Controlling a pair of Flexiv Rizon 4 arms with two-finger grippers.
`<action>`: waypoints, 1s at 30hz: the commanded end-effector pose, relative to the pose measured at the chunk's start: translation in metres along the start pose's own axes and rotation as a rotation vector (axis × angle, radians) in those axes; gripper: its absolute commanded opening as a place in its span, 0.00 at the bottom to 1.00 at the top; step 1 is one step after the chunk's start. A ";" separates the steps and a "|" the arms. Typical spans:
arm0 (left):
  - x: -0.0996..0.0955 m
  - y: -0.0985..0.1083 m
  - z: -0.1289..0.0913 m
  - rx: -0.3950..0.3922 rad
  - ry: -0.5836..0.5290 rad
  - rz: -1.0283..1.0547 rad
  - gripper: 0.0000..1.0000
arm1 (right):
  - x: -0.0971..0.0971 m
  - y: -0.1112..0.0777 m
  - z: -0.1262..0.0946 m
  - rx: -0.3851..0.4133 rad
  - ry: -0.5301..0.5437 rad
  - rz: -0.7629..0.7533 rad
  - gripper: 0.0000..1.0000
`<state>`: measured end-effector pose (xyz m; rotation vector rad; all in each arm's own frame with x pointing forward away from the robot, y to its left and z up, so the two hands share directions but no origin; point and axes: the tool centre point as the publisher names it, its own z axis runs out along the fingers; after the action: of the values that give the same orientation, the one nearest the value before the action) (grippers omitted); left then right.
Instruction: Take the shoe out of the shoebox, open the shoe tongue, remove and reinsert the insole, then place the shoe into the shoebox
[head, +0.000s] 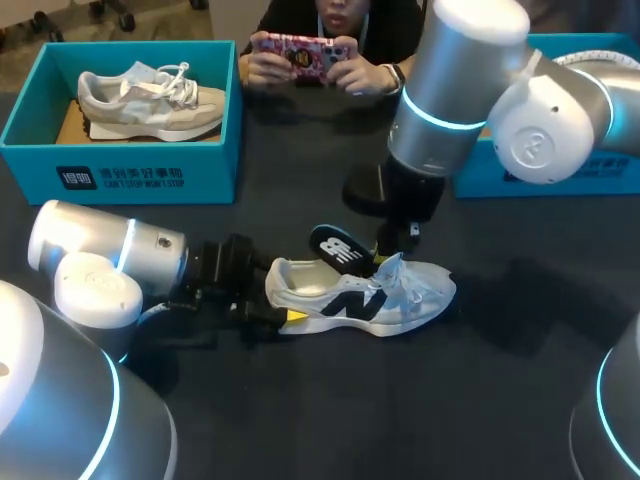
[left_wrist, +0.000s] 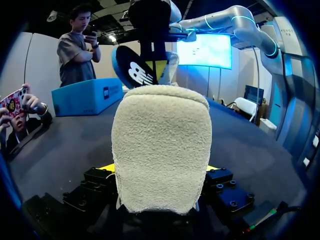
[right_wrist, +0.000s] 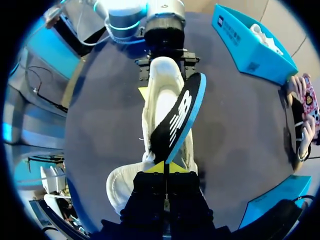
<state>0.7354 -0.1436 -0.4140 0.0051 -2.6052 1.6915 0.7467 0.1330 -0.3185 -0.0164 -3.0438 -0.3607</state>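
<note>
Our left gripper (head: 283, 316) is clamped on the heel of the shoe (head: 400, 295), one yellow tip at each side. Its arm lies low and nearly level, coming in from the table's left edge. We find the right arm standing steeply over the shoe, the right gripper (right_wrist: 164, 169) closed on one end of the insole (right_wrist: 177, 120). The insole slants above the shoe's opening, free end raised toward the heel. The shoe rests on its sole near the middle of the table (head: 300, 420), toe toward the right edge. The shoebox (head: 120, 178) sits at the far left corner, a second shoe (head: 150, 100) inside.
</note>
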 end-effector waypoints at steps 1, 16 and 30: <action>0.000 0.003 0.002 -0.003 0.000 0.000 0.00 | -0.003 0.003 0.000 -0.010 0.014 -0.015 0.00; 0.000 0.003 0.002 -0.003 0.000 0.000 0.00 | -0.012 0.044 0.004 -0.094 0.084 -0.187 0.00; 0.000 0.003 0.002 -0.003 0.000 0.000 0.00 | -0.016 0.074 0.008 -0.151 0.153 -0.235 0.00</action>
<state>0.7352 -0.1435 -0.4142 0.0045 -2.6050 1.6912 0.7584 0.1988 -0.3044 0.3433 -2.8794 -0.5780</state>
